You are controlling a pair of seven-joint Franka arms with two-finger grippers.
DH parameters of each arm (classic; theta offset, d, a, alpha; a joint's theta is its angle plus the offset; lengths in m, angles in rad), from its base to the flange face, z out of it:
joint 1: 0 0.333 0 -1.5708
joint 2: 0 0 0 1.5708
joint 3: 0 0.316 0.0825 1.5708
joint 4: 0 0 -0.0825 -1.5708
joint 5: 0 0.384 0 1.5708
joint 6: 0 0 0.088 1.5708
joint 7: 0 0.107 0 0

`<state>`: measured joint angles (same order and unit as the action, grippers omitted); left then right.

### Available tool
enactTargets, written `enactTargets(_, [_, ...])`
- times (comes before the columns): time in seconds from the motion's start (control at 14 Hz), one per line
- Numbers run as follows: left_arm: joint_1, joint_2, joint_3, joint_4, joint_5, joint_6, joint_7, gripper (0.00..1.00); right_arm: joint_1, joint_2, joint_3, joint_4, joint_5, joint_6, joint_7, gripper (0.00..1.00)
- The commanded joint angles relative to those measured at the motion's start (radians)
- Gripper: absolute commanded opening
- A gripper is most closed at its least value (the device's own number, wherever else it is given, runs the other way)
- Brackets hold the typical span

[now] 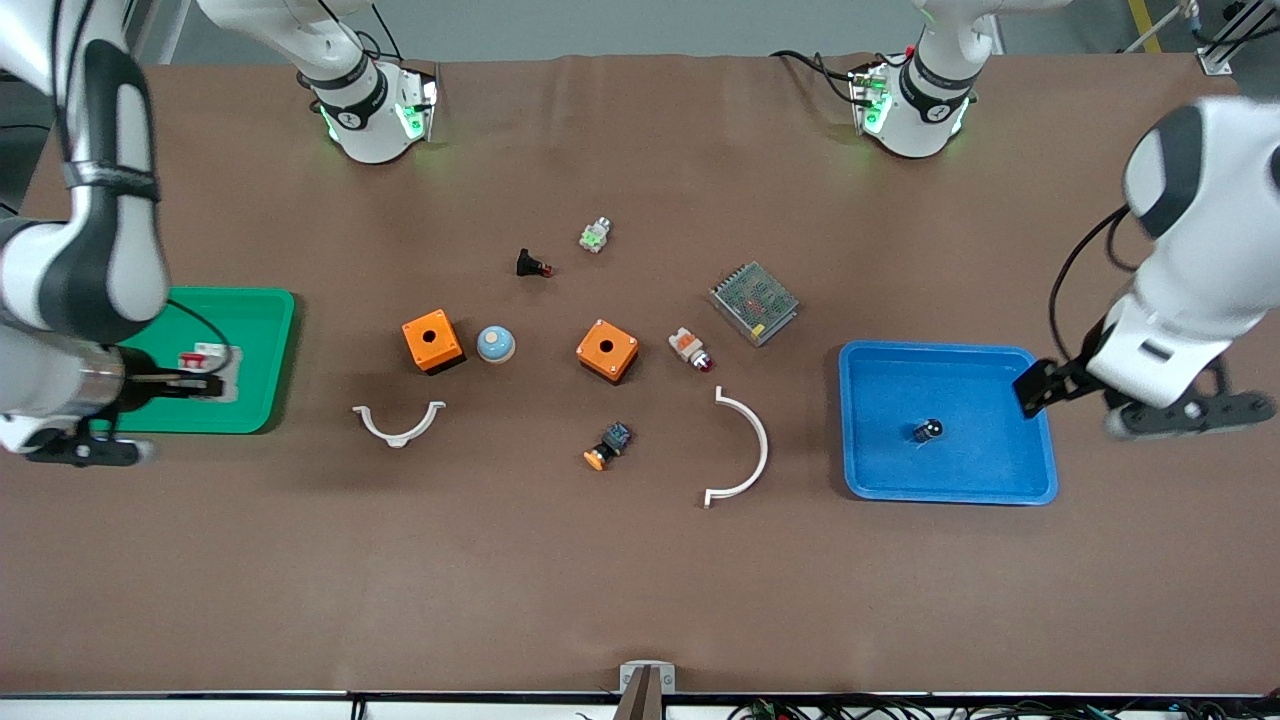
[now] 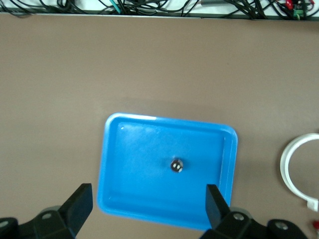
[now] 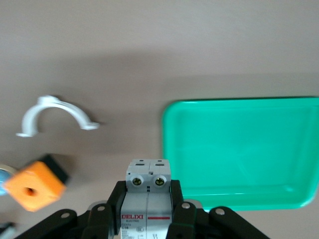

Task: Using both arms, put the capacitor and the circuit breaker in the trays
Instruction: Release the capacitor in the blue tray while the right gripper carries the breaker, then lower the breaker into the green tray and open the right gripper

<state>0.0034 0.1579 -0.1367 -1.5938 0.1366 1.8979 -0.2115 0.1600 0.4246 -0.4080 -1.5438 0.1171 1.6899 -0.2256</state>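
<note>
The capacitor (image 1: 927, 430), a tiny black cylinder with a silvery top, stands in the blue tray (image 1: 945, 350); it also shows in the left wrist view (image 2: 176, 165) inside that tray (image 2: 139, 149). My left gripper (image 1: 1040, 388) is open and empty, up over the tray's edge at the left arm's end (image 2: 148, 196). My right gripper (image 1: 195, 385) is shut on the white-grey circuit breaker (image 1: 205, 368) and holds it over the green tray (image 1: 250, 300). The right wrist view shows the breaker (image 3: 148, 196) between the fingers and the green tray (image 3: 239, 149) below.
In the table's middle lie two orange boxes (image 1: 432, 341) (image 1: 607, 350), a blue-white dome (image 1: 495, 344), two white curved clamps (image 1: 398, 422) (image 1: 745, 450), a mesh-topped metal box (image 1: 754, 302), an indicator lamp (image 1: 690, 348), a black push-button (image 1: 532, 265) and an orange-capped switch (image 1: 610, 445).
</note>
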Motion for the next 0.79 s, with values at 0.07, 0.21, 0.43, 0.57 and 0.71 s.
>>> enactTargets(0.07, [0.006, -0.083, -0.011, 0.017, -0.002, -0.134, 0.086, 1.0, -0.123, 0.0, 0.009, -0.086, -0.029, 0.074, -0.191, 0.2])
enactTargets(0.21, [0.007, -0.119, -0.009, 0.017, -0.029, -0.183, 0.099, 1.0, -0.177, 0.0, 0.009, -0.151, -0.034, 0.154, -0.266, 0.2])
enactTargets(0.43, [0.027, -0.158, -0.006, 0.014, -0.067, -0.239, 0.155, 1.0, -0.226, 0.005, 0.011, -0.266, -0.034, 0.374, -0.317, 0.21])
enactTargets(0.57, [0.058, -0.179, -0.014, 0.006, -0.138, -0.272, 0.165, 1.0, -0.235, 0.016, 0.011, -0.297, -0.034, 0.427, -0.317, 0.21])
enactTargets(0.71, [0.049, -0.195, -0.011, 0.005, -0.147, -0.304, 0.162, 1.0, -0.241, 0.025, 0.011, -0.327, -0.031, 0.479, -0.317, 0.21])
